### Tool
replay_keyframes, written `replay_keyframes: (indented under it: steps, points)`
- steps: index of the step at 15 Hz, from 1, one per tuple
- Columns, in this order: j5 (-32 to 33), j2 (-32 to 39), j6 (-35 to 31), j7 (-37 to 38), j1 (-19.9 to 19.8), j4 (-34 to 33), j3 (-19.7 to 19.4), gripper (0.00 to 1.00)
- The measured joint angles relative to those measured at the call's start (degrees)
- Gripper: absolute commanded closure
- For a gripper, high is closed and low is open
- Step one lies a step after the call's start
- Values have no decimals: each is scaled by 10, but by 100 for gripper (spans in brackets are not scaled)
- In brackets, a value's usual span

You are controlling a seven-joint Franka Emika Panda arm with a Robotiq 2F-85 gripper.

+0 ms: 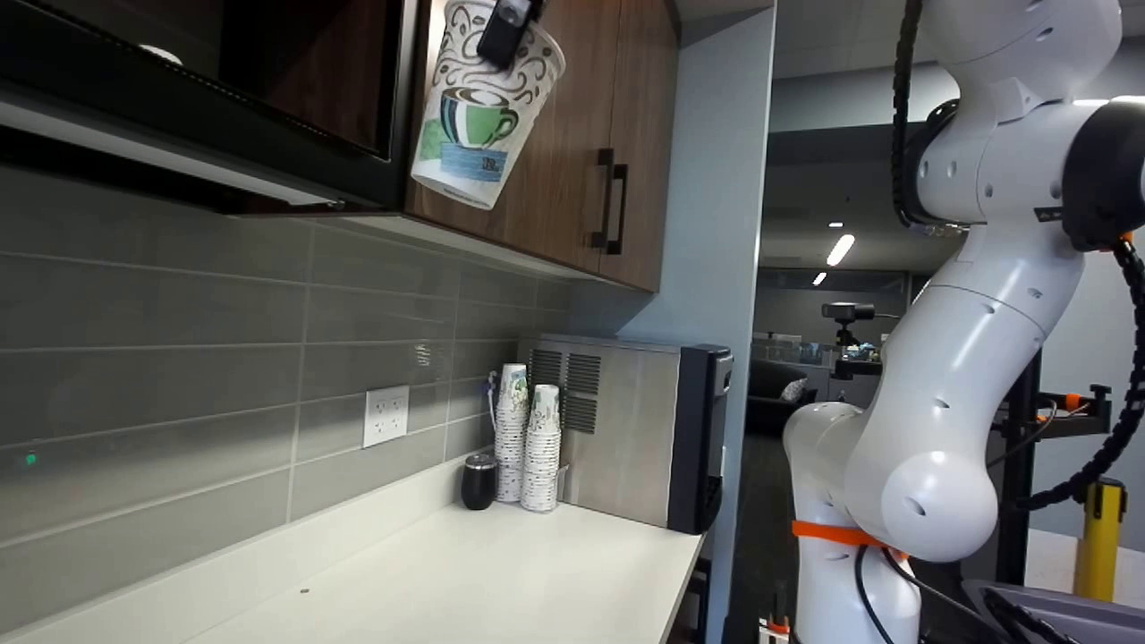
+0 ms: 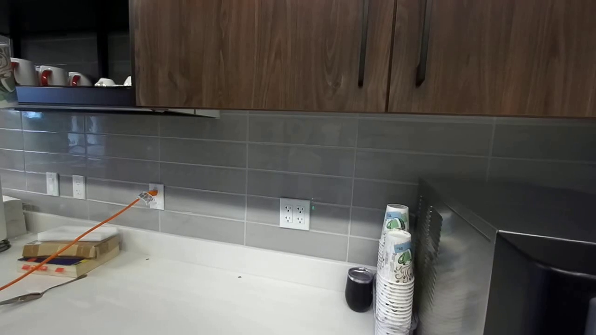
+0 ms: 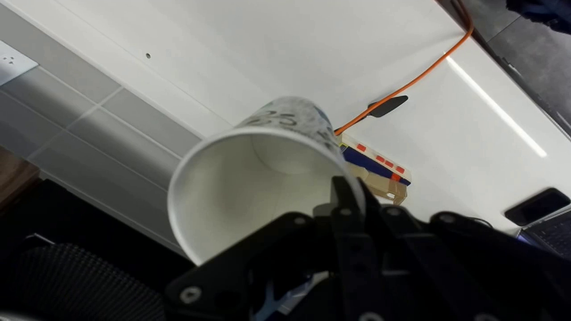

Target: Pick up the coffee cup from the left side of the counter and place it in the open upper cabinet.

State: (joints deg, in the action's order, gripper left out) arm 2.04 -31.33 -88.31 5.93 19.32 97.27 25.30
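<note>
The coffee cup [image 1: 474, 134], white with a green and teal print, hangs tilted high above the counter [image 1: 465, 581]. In the wrist view the cup [image 3: 250, 187] shows its open mouth. My gripper [image 3: 352, 191] is shut on its rim, one finger inside and one outside; a black finger [image 1: 508, 31] shows at the rim in an exterior view. The cup [image 2: 5, 70] is cut off at the left edge in an exterior view. The upper cabinet's open part [image 1: 197, 107] is beside the cup. In an exterior view its dark shelf [image 2: 77, 96] holds white mugs with red handles.
Closed wood doors [image 2: 260, 56] adjoin the open part. Stacked paper cups [image 1: 539, 465], a black tumbler [image 1: 479, 483] and a steel machine [image 1: 626, 429] stand at the counter's end. An orange cord [image 2: 93, 228] crosses boxes [image 2: 70, 256] on the counter. A phone [image 3: 537, 206] lies there.
</note>
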Motion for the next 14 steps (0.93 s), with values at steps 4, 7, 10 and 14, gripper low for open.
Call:
replay_keyframes:
  steps: [4,7,10,14]
  points:
    - [29,30,12,-11,-15,-63,5,99]
    - [63,75,36,-23,-29,-143,22,99]
    - [104,132,64,-30,-38,-216,51,99]
    - [177,211,88,-30,-40,-288,87,99]
